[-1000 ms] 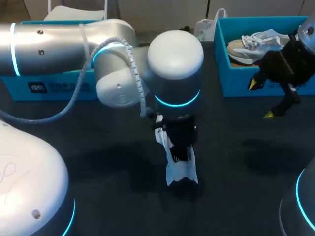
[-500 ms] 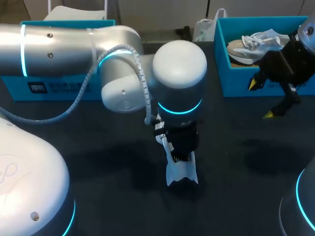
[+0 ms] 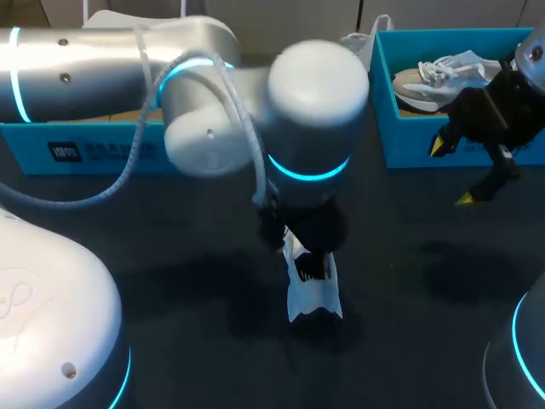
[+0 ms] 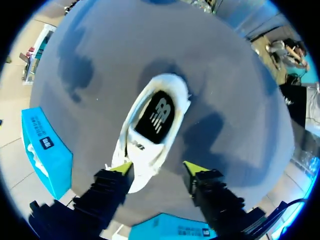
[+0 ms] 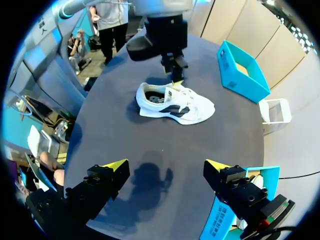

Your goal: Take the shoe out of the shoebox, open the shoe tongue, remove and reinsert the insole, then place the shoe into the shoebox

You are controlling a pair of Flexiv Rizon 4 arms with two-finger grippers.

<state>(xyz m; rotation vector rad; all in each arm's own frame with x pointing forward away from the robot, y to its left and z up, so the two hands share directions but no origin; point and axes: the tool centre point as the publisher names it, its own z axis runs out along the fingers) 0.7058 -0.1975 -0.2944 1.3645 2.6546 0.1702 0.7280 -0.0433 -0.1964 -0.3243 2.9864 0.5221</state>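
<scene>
- Dark desk (image 3: 409, 281) fills the scene. The white shoe (image 4: 150, 137) lies on it near the middle, outside both boxes, opening upward, with the black insole (image 4: 156, 116) seated inside.
- My left tool (image 4: 159, 167) hangs over the shoe's toe end, spread and pinching nothing. One yellow tip is at the shoe's edge (I cannot tell if it touches), the other over bare desk beside it.
- Key relation: the shoe's long axis runs straight ahead of this tool, so the opening and insole lie just ahead of the tips.
- My right tool (image 3: 451, 173) hovers spread and empty just in front of the right shoebox (image 3: 409, 128), well apart from the shoe. My left arm is clearly the nearer.
- Count: two turquoise boxes, the left shoebox (image 3: 85, 149) and the right one. Two shoes, one on the desk and a second shoe (image 3: 434, 81) inside the right box. One insole is visible.
</scene>
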